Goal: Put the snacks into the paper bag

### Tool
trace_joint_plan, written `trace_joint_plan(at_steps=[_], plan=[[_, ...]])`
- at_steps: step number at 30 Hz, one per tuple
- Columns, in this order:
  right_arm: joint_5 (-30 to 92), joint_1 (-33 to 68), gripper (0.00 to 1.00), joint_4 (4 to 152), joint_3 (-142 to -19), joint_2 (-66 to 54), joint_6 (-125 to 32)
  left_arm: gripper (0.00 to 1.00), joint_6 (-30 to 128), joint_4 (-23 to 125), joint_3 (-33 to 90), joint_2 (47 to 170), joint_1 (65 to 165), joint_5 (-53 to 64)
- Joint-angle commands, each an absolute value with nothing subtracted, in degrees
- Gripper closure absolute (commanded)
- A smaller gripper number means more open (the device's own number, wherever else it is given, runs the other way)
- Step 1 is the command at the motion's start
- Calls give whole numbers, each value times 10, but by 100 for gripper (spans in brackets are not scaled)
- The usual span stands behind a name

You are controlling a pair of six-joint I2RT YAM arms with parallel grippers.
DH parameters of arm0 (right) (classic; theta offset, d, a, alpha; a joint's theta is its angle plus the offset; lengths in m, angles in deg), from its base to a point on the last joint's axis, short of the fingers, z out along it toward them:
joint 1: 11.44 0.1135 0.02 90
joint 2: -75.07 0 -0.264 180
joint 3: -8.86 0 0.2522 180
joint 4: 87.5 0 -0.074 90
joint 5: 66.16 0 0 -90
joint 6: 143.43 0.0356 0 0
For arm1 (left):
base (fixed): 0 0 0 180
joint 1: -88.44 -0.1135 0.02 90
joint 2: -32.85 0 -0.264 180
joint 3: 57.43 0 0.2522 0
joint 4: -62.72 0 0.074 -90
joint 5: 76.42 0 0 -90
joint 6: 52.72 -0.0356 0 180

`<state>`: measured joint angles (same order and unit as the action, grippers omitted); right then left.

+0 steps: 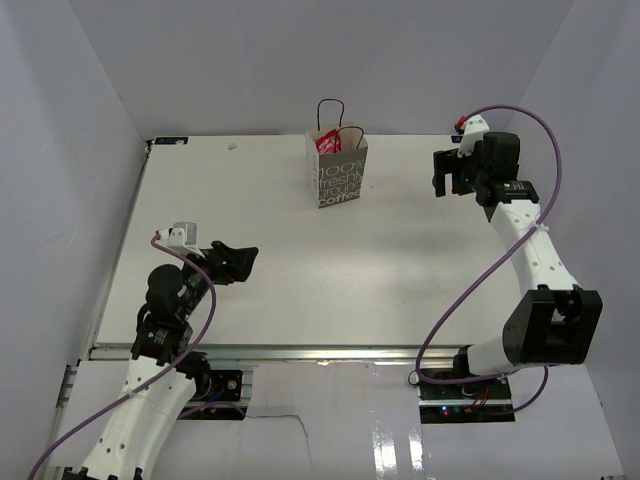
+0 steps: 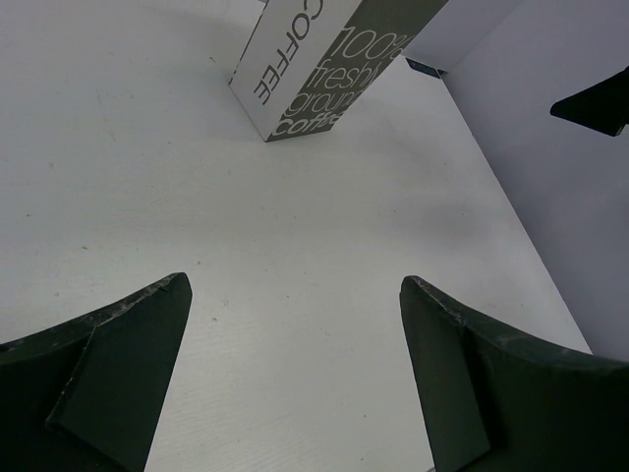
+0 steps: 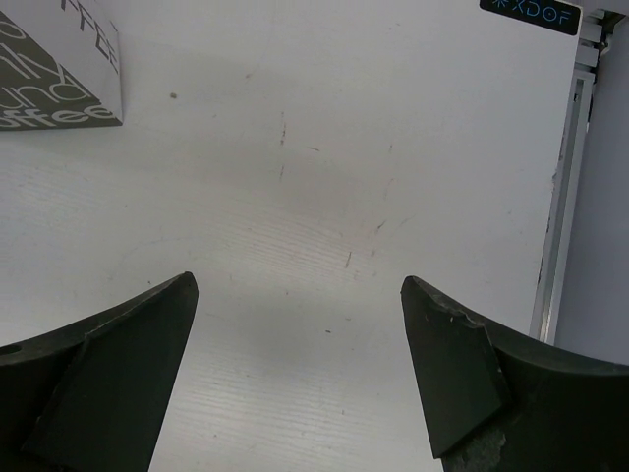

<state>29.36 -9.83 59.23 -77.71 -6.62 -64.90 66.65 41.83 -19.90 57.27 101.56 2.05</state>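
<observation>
The grey-brown paper bag (image 1: 337,168) stands upright at the back middle of the table, black loop handles up, with a red snack packet (image 1: 328,142) poking out of its top. Part of the bag (image 2: 324,69) fills the top of the left wrist view and its corner (image 3: 54,74) shows in the right wrist view. My left gripper (image 1: 243,262) hovers open near the front left, nothing between its fingers (image 2: 128,364). My right gripper (image 1: 448,180) is open and empty at the back right, level with the bag. No other snacks show on the table.
The white table top (image 1: 300,260) ends in a metal rail at its near edge (image 1: 300,352). Pale walls close in on the left, back and right. A small dark label (image 3: 529,17) sits by the table's edge rail (image 3: 560,197).
</observation>
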Motion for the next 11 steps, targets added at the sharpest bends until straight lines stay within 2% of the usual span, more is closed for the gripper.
trace_joint_plan(at_steps=[1, 11], plan=[[301, -99, 10, 613, -810, -52, -633, 2, 665, 398, -177, 560, 1014, 27], [343, -99, 10, 593, -819, -28, -646, 2, 667, 389, -174, 545, 1014, 24]])
